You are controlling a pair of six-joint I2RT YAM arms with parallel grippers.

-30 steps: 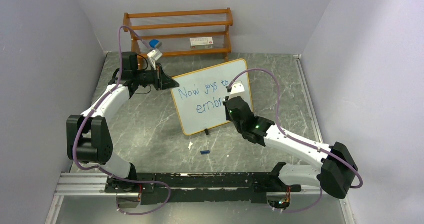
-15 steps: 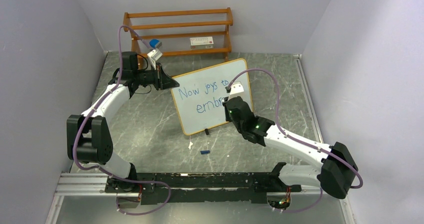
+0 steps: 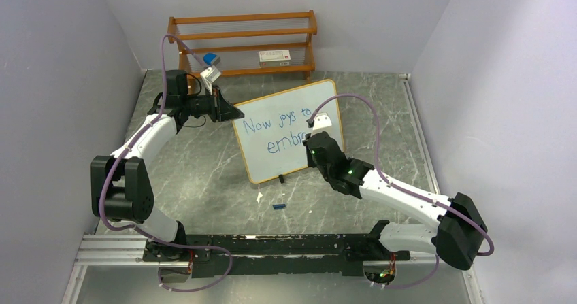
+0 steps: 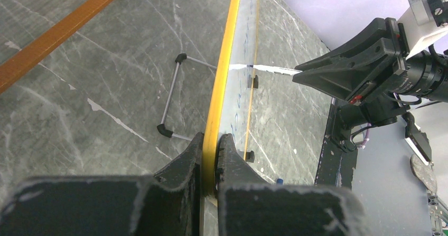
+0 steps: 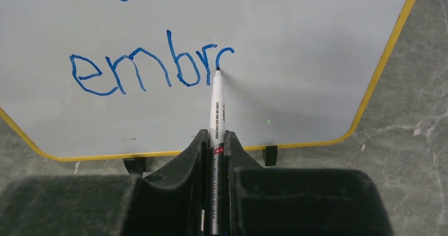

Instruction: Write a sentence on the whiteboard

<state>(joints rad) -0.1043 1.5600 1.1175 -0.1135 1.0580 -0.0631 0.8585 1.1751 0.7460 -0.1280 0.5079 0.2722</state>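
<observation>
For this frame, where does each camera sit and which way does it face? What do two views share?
Top external: high behind the robot, looking down at the table; the left arm and right arm show, plus the whiteboard and shelf rack.
Left wrist: on the left arm, sighting along the board's edge; the left gripper clamps its frame.
Right wrist: on the right arm, facing the board's front; the right gripper holds the marker, tip on the sentence.
Shared: both wrist views show the marker meeting the board.

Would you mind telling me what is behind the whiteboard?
A grey wire prop with black tips stands on the table behind the whiteboard. Its back face is hidden.
</observation>
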